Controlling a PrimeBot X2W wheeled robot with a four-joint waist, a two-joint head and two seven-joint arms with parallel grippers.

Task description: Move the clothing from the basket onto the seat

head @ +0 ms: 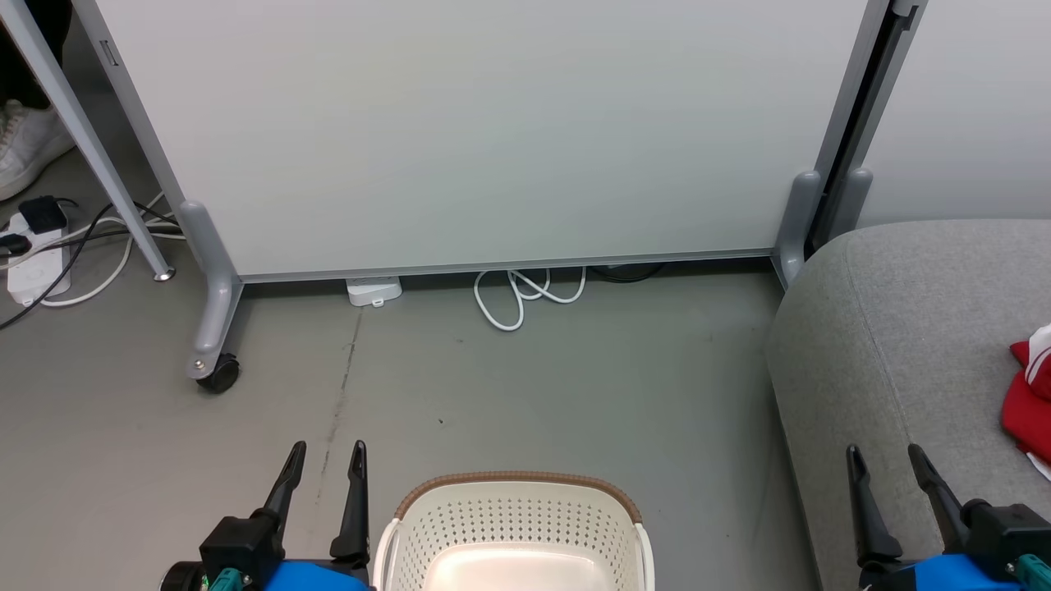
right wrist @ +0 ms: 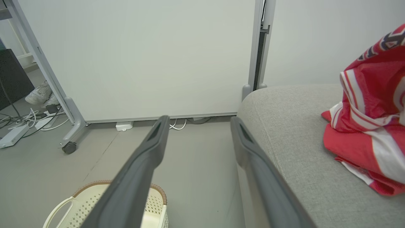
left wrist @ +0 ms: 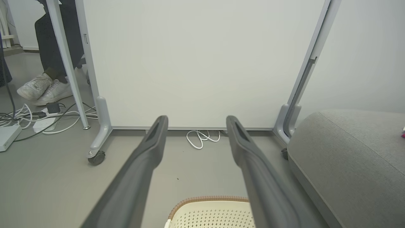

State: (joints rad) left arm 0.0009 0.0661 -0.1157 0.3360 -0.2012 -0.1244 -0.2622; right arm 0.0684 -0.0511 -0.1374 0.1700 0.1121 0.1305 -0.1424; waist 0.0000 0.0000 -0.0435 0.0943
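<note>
**Two grippers hang with fingers spread as red clothing lies on the seat**

Head view: the left gripper sits at lower left, just beside the basket, its fingers apart and holding nothing. The right gripper, likewise spread and holding nothing, is at lower right against the seat's front. The basket stands on the grey floor between them. The clothing is bunched on the seat at the frame's right edge. Behind stands a white partition with a white cable coiled at its foot.

Left wrist view: parted fingers frame the cable. The basket's brown rim is at the bottom and the seat at right.

Right wrist view: parted fingers, one crossing the basket, one along the seat's edge. The red, white-striped clothing is heaped on the seat, apart from them.
</note>
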